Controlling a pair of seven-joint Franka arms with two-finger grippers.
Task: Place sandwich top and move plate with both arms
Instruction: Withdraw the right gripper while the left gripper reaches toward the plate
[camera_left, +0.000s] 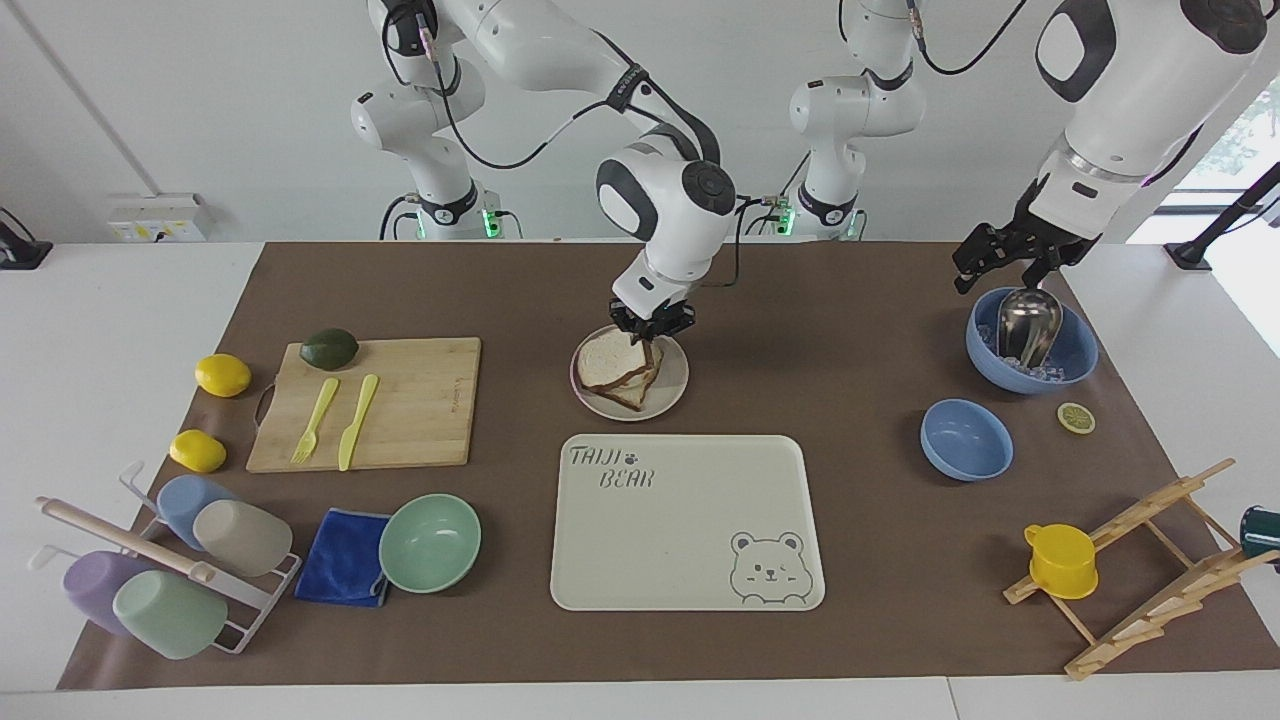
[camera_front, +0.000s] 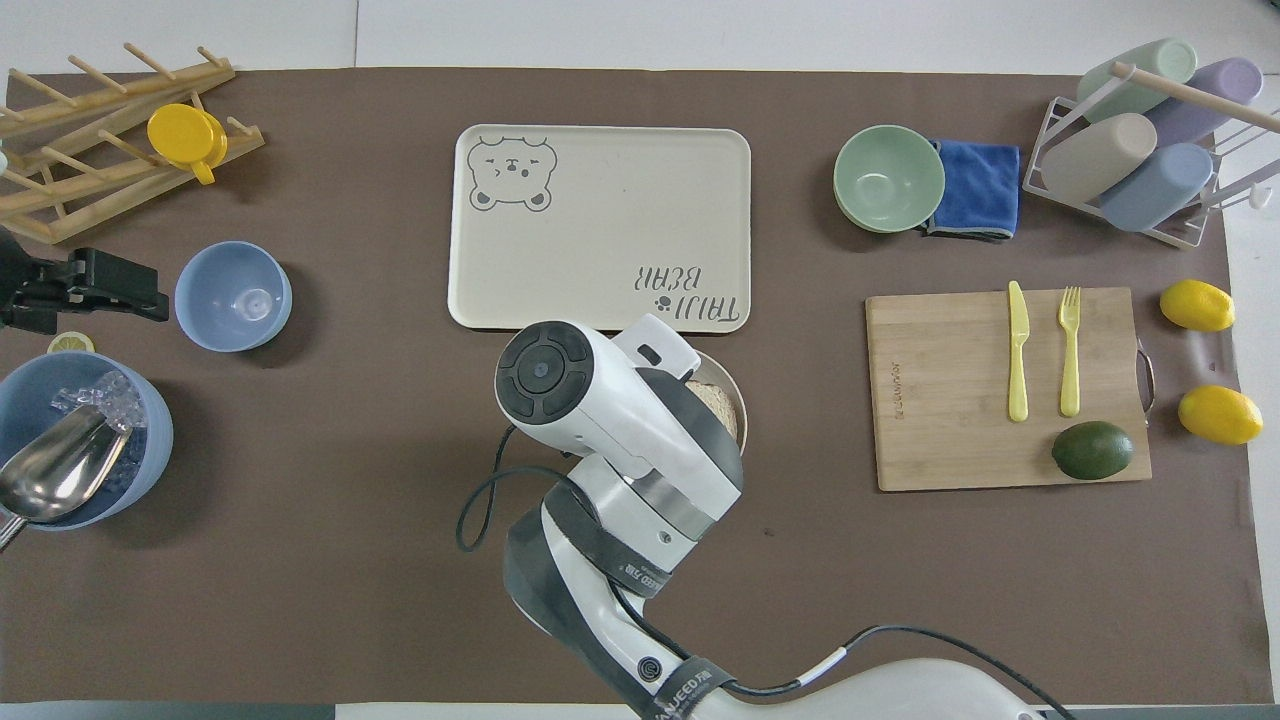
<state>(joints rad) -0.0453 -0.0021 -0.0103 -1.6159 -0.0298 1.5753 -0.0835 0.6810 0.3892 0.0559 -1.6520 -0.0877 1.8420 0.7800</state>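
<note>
Bread top (camera_left: 606, 361) covers the sandwich on our plate (camera_left: 672, 384); right gripper (camera_left: 648, 335) fingers at its edge, can't tell if pinching. Left gripper (camera_left: 990, 262) waits spread over the ice bowl (camera_left: 1075, 352).

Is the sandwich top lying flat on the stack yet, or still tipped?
Nearly flat. The sandwich top covers the lower slice on the plate, its robot-side edge slightly raised at the right gripper.

Bright, even light, soft short shadows, sharp focus, daylight glare at window edge
</note>
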